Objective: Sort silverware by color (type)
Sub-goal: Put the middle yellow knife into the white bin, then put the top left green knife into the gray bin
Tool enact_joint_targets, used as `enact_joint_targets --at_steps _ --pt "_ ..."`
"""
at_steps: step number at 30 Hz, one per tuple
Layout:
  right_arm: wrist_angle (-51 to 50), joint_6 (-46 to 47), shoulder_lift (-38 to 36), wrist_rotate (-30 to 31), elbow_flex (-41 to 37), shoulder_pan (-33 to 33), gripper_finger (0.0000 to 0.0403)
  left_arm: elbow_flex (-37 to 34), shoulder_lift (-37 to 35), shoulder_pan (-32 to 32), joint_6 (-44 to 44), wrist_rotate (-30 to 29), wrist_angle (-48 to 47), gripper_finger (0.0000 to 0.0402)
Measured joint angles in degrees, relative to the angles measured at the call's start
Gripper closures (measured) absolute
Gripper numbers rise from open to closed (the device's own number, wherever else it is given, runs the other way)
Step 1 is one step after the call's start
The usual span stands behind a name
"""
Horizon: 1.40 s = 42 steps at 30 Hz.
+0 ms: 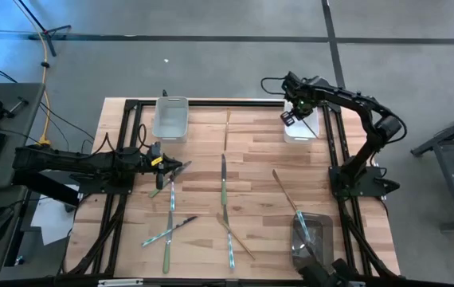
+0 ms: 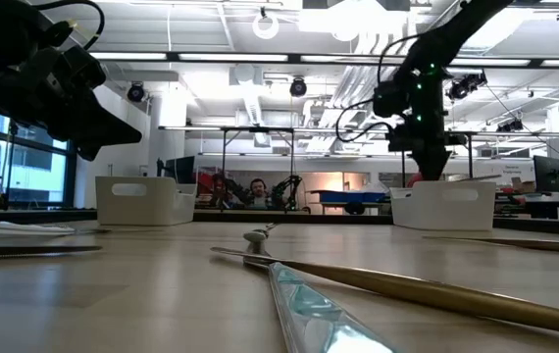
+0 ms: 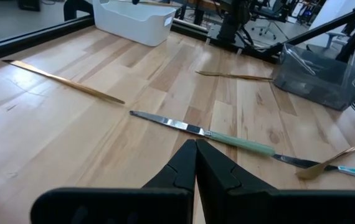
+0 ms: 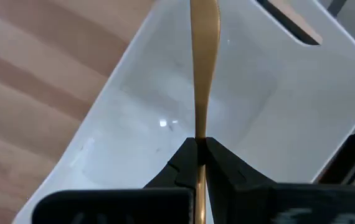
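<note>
Right gripper (image 4: 197,144) clamped on gold utensil (image 4: 203,56), held over white bin (image 4: 271,106) at table's far right | left gripper (image 3: 195,146) pinched together, empty, above near-left table | remaining silverware (image 1: 223,187) scattered across wooden table (image 1: 259,159)

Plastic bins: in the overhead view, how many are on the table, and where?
3: a pale bin top, left of centre; a white bin top right, under the right gripper holding a gold utensil; a grey bin bottom right. None seems hidden.
</note>
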Motion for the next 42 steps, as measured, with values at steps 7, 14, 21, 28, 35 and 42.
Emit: enact_joint_targets --at_steps 7,14,21,28,35,42 --pt "1.0 -0.5 1.2 -1.4 -0.3 -2.7 0.0403 0.0 0.0 0.0 0.1 -0.5 0.1 0.0401" --pt "1.6 -1.0 1.9 -1.6 -0.3 -2.7 0.0399 0.0 0.0 0.0 0.6 -0.9 0.1 0.0401" --pt "1.5 -1.2 1.9 -1.5 -0.3 -2.7 0.0345 0.0 0.0 0.0 0.4 -0.9 0.1 0.0401" --pt "1.5 -6.0 -2.6 -1.5 -0.3 -2.0 0.0330 0.0 0.2 0.0 -3.4 2.2 -0.1 0.0401" --pt "13.9 -10.9 -14.8 -3.8 -3.3 3.3 0.0397 0.0 1.5 0.0 -4.8 2.4 0.0 0.0401" --pt "49.9 -5.9 -27.6 -15.9 -23.9 11.5 0.0401 1.1 3.7 -0.2 -3.4 5.5 -1.7 0.0401"
